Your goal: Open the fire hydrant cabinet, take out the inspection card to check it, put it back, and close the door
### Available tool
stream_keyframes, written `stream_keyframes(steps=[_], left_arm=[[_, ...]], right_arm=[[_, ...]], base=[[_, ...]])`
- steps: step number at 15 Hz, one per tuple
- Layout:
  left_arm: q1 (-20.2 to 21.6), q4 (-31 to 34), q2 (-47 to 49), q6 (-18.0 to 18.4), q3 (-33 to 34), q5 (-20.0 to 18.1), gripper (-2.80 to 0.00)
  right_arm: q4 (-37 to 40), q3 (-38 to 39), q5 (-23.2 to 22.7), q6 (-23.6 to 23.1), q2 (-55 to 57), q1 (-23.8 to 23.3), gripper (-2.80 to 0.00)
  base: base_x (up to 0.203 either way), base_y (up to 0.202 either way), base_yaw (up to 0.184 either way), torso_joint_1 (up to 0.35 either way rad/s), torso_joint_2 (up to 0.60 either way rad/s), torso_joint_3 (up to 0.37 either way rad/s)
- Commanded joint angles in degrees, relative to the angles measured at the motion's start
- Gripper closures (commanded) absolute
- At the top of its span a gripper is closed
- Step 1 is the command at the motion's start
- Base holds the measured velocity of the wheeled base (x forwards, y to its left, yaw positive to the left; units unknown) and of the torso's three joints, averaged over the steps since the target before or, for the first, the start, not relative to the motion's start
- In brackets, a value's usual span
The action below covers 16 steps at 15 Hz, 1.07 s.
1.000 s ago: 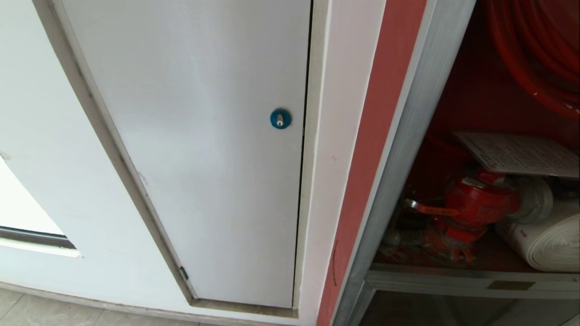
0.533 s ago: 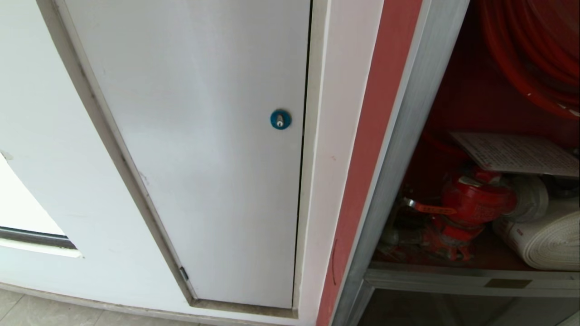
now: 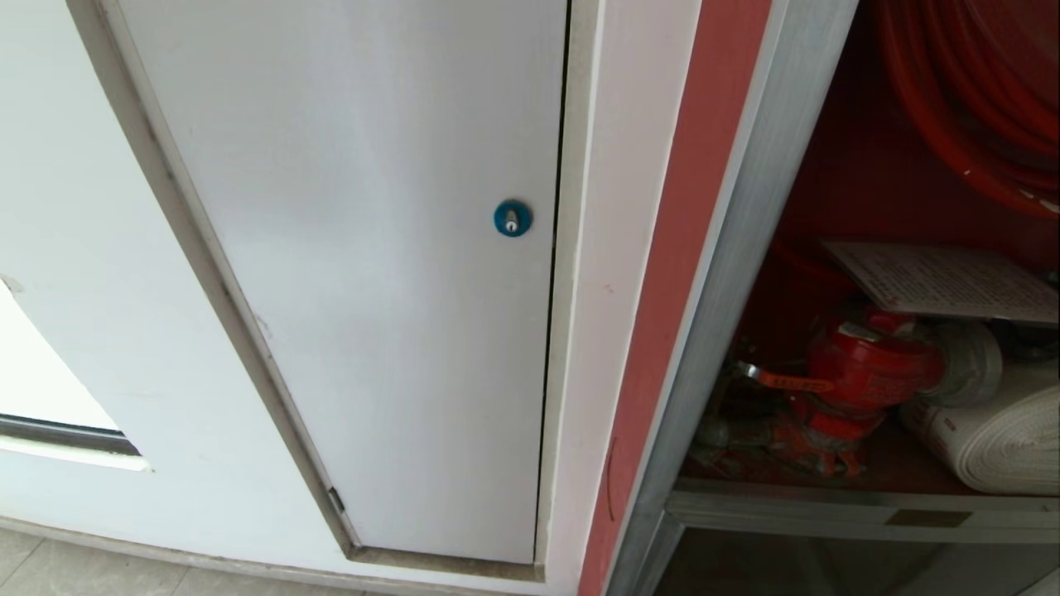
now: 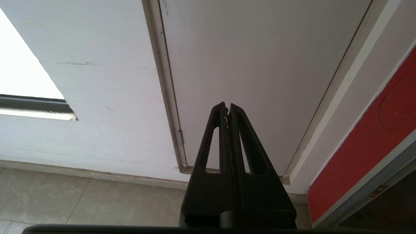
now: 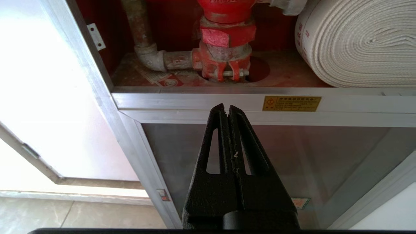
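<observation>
The view has crept slightly right then settled, the fire hydrant cabinet (image 3: 836, 513) stands open, the inspection card (image 3: 944, 281) lies untouched above the valve (image 3: 869, 364), both grippers together and idle, left gripper (image 4: 227, 105), right gripper (image 5: 227, 107)

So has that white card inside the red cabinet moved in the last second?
No. The card keeps its place above the red valve; the whole view shifted slightly, so the camera moved, not the card.

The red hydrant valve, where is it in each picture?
Head view: red hydrant valve low on the right, inside the open fire hydrant cabinet.
Left wrist view: not in it.
Right wrist view: valve at top centre.
Shared landmark: white rolled hose beside the valve.
</observation>
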<state>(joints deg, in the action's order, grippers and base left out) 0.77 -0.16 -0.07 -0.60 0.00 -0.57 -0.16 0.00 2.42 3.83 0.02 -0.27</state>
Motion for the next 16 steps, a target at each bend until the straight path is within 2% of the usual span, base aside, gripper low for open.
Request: stream_keyframes(steps=[1,6,10,13,16], left_arm=[[0.0,0.0,0.1,0.0,0.0,0.0,0.00],[0.0,0.0,0.1,0.0,0.0,0.0,0.00],[0.0,0.0,0.1,0.0,0.0,0.0,0.00],[0.0,0.0,0.1,0.0,0.0,0.0,0.00],[0.0,0.0,0.1,0.0,0.1,0.0,0.00]], right_arm=[[0.1,-0.9,0.4,0.0,0.1,0.0,0.00],[5.2,-10.4,1.3,-1.0,4.1,0.0,0.00],[5.3,-15.4,3.4,-8.7,10.4,-0.1,0.00],[5.3,-19.8,5.7,-11.7,14.4,-0.1,0.00],[5.4,-23.0,6.5,-16.7,18.2,0.0,0.00]], base=[[0.000,0.000,0.000,0.000,0.00,0.000],[0.000,0.000,0.000,0.000,0.00,0.000],[0.000,0.000,0.000,0.000,0.00,0.000],[0.000,0.000,0.000,0.000,0.00,0.000],[0.000,0.000,0.000,0.000,0.00,0.000]])
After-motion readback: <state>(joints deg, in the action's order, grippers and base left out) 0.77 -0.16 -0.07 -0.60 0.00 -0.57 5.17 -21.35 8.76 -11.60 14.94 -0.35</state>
